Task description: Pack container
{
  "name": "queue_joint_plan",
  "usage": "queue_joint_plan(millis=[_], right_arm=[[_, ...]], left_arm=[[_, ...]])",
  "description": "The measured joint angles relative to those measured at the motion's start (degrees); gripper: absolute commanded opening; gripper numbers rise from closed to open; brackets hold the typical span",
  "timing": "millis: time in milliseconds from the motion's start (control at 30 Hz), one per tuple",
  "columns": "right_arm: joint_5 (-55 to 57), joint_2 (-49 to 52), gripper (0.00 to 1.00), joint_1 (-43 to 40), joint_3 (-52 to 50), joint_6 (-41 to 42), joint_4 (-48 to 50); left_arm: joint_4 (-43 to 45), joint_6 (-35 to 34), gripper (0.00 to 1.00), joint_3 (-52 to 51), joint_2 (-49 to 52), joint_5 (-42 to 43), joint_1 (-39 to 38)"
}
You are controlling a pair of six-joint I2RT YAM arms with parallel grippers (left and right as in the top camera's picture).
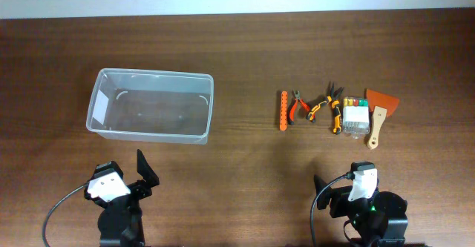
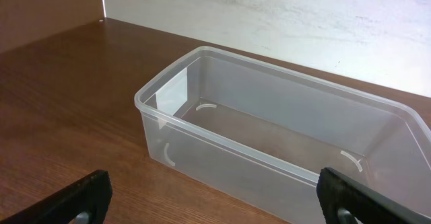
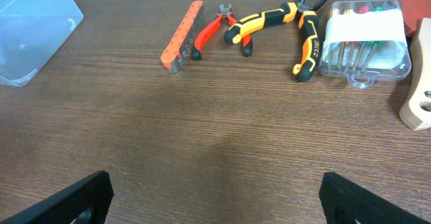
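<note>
The container [image 1: 151,106] sits on the surface [image 1: 245,158] just ahead of the left hand [image 2: 217,198], whose fingers are apart. The right hand [image 3: 215,198] is likewise spread, facing pliers [image 3: 310,42]; their white handle lettering is unreadable.

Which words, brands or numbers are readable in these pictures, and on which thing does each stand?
Pliers: white lettering on one handle, too small and blurred to read.
Small box: white band, no text visible.
Container: no text.
No other text shows.
</note>
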State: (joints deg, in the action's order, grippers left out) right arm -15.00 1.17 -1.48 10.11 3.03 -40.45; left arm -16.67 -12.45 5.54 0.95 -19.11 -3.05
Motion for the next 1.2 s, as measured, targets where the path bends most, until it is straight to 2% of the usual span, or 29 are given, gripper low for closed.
queue_joint_plan(millis=[267,433,567,733,900,1200], right_arm=[[-0.55,0.00,0.98,0.00,0.00,0.52,3.26],[-4.90,0.00,0.98,0.00,0.00,4.48,3.52],[-7.17,0.00,0.98,0.00,-0.02,10.47,7.69],[-8.07,2.62,0.98,0.00,2.67,11.63,10.95],[-6.67,16.72,0.98,0.00,18.75,7.93,4.28],[-1.55,56.54,0.98,0.55,66.90,4.52,-20.68]], left_arm=[[0.00,0.00,0.99,0.02,0.00,0.00,0.00],[0.00,0.00,0.99,0.02,0.00,0.00,-0.02],[0.00,0.00,0.99,0.02,0.00,0.00,0.00],[0.00,0.00,0.99,0.02,0.00,0.00,0.00],[-0.07,0.00,0.99,0.00,0.00,0.00,0.00],[-0.02,0.00,0.99,0.00,0.00,-0.02,0.00]])
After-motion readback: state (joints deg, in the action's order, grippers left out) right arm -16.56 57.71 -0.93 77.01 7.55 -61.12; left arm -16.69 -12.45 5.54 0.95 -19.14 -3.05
